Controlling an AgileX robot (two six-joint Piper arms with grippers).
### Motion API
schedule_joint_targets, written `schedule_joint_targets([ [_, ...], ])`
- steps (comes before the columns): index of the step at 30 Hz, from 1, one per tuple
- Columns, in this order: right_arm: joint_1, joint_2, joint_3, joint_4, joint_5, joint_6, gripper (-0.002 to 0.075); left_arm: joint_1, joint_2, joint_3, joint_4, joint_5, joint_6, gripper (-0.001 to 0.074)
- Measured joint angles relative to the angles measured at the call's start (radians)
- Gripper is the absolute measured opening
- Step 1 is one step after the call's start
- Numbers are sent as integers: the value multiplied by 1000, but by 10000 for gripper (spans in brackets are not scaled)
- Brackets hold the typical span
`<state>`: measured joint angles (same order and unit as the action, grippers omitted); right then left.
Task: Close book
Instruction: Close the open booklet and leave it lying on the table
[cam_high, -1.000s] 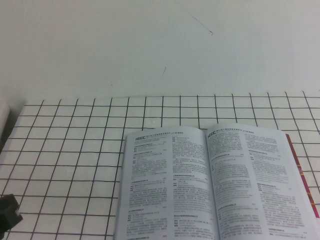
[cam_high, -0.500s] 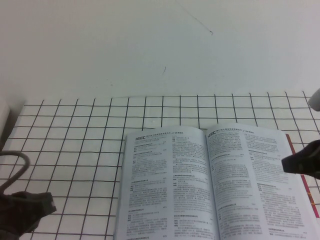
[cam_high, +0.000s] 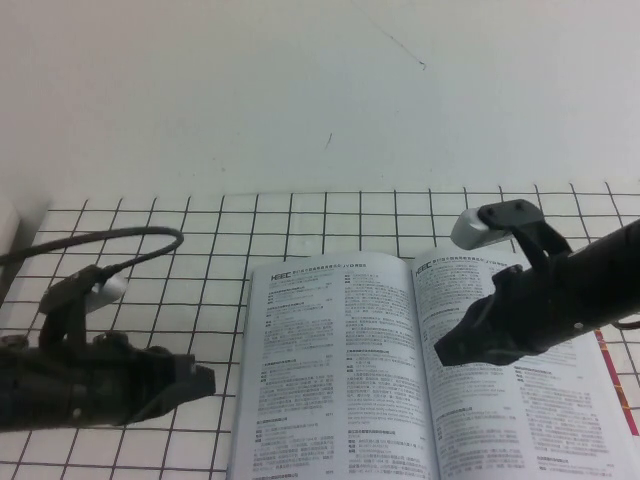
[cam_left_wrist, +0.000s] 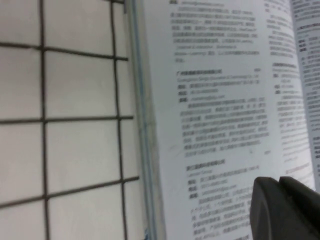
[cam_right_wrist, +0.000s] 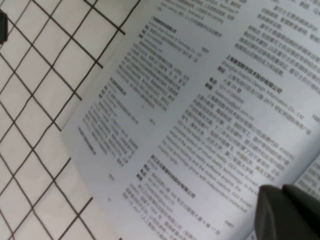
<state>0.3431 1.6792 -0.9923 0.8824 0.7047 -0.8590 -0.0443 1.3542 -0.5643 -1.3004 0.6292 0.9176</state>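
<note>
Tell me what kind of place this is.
Probably a robot test bench: white tabletop with black grid lines, plain white wall, left claw beside the open printed book, right claw over it.

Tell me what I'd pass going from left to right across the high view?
left gripper, just left of the book → the book's left page → right gripper, over the right page near the spine → pink cover edge

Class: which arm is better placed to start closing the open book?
Probably the left: the left gripper is at the left edge of the book, ready to lift it. The right gripper hovers over the right page, near the spine.
</note>
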Motion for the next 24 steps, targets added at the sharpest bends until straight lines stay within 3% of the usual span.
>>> schedule_joint_targets([
  [5,4,77,-35,-18,-32,-9,-3,-7,181,-106,-79,75,103,-4],
  [14,4,164,-40,-127,-73,-11,-3,-94,401,-242,-70,35,127,-4],
  [24,4,231,-53,-167,-82,-5,-3,-102,460,-308,26,-26,100,-4],
])
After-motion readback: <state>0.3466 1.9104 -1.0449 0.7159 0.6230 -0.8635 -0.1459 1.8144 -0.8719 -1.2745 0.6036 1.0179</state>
